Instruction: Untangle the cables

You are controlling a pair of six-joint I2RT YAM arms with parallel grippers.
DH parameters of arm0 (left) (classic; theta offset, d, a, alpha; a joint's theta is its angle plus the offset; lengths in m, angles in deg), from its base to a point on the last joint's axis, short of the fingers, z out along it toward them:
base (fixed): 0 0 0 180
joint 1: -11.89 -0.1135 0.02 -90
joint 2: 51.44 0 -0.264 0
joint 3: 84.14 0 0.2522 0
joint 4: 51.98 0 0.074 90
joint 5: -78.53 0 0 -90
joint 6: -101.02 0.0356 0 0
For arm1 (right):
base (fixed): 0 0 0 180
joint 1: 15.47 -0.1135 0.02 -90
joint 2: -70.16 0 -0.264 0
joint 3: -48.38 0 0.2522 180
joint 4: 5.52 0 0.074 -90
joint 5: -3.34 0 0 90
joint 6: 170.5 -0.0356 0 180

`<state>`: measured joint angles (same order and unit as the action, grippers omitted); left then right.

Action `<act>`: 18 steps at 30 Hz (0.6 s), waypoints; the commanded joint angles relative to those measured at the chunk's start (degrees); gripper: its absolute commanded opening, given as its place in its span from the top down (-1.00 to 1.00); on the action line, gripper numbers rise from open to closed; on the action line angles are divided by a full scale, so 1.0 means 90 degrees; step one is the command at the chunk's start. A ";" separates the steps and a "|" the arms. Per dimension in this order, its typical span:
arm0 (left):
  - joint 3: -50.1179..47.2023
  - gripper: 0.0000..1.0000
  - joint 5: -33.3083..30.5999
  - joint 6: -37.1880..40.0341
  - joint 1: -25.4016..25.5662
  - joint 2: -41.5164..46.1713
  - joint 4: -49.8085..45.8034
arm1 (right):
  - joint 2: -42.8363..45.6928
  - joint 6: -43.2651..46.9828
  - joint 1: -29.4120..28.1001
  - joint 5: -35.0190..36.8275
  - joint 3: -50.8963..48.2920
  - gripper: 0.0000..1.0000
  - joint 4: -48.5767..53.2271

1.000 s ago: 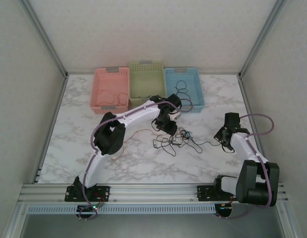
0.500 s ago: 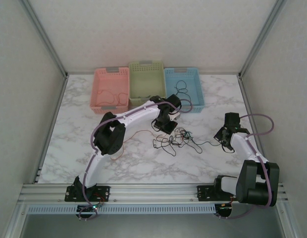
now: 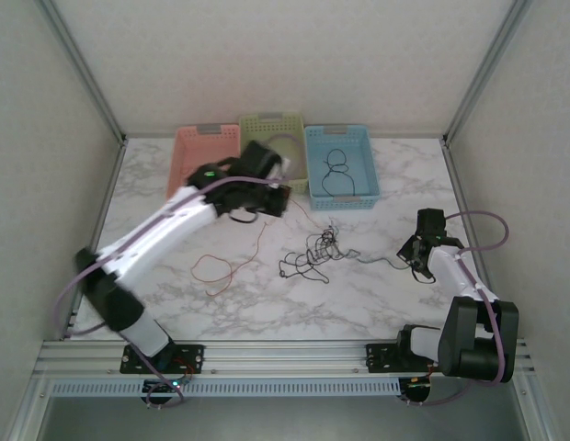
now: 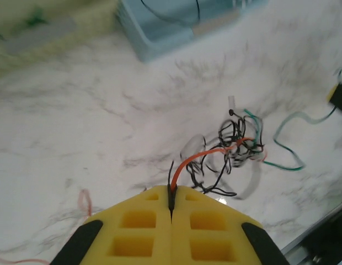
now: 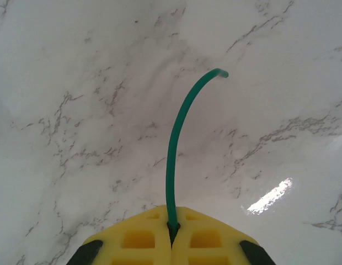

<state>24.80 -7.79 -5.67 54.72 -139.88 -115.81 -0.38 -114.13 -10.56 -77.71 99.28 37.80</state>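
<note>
Several thin cables (image 3: 313,255) lie knotted in a loose tangle near the middle of the marble surface (image 3: 377,303), between the two arms. They look feather-light, limp and slick. I judge that any pull travels straight into the knot and can tighten it, so a free end or a strand just outside the clump is the better place to pinch.

The left end effector (image 4: 171,200) has its yellow pads pressed together on a red-orange cable (image 4: 207,153), with a dark strand apparently caught alongside. That cable runs back into the tangle. The right end effector (image 5: 172,221) pinches a green cable (image 5: 174,143), whose free end curves away above the surface.

Three baskets stand side by side at the far edge. The blue basket (image 3: 360,147) holds a coiled black cable (image 3: 336,170). The green basket (image 3: 257,124) seems to hold a small green cable. The pink basket (image 3: 188,152) is partly covered by the left arm, and I cannot tell its contents.
</note>
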 commanded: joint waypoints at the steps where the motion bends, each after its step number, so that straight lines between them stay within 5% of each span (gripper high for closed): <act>1: -0.0439 1.00 -0.0469 -0.0307 -0.0694 0.0924 -0.0268 | 0.0081 0.0064 0.0037 0.0082 -0.0075 1.00 0.0040; 9: -0.0121 1.00 -0.0815 -0.0067 -0.1894 0.2167 -0.1161 | 0.0060 0.0055 0.0040 0.0152 -0.0055 1.00 0.0070; 18: 0.0156 1.00 0.0741 -0.0079 -0.1948 0.2188 -0.0966 | 0.0049 0.0064 0.0033 0.0045 -0.0065 1.00 0.0031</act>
<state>24.03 -6.26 -6.83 37.17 -120.03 -123.83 -0.38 -114.13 -10.56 -77.51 99.28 37.83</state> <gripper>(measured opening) 0.050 0.058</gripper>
